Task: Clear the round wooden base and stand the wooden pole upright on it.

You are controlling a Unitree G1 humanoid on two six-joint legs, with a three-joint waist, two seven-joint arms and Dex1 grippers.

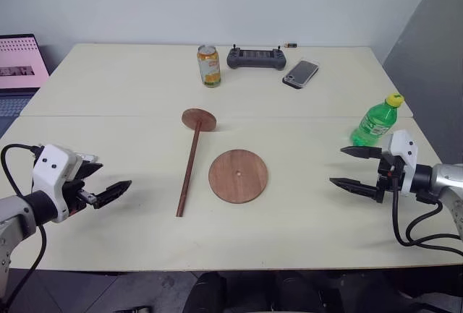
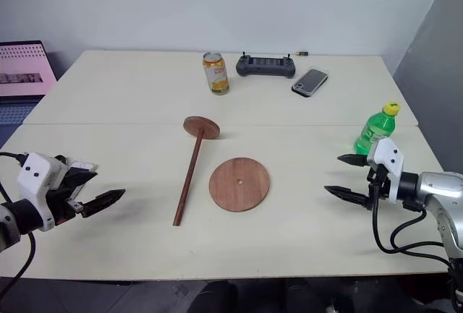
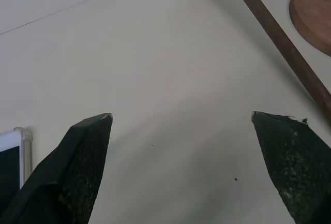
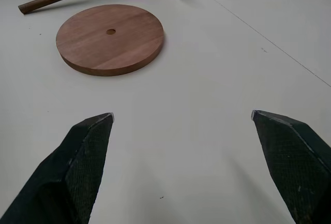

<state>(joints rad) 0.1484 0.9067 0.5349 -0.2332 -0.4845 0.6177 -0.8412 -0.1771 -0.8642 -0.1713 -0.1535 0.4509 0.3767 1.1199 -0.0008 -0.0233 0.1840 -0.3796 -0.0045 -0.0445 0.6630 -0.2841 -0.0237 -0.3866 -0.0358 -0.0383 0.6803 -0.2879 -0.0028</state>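
Arms low, wide apart; left gripper (image 1: 116, 189), right gripper (image 1: 353, 167) fingers spread.

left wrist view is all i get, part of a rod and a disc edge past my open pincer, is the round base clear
Observer: Yes, nothing lies on the round wooden base; its centre hole is uncovered.
Operator: which end of the pole has the small disc
Observer: The wooden pole lies flat left of the base, its disc at the far end.
Operator: right pincer busy?
Observer: No, the right pincer is open and empty, beside a green bottle.
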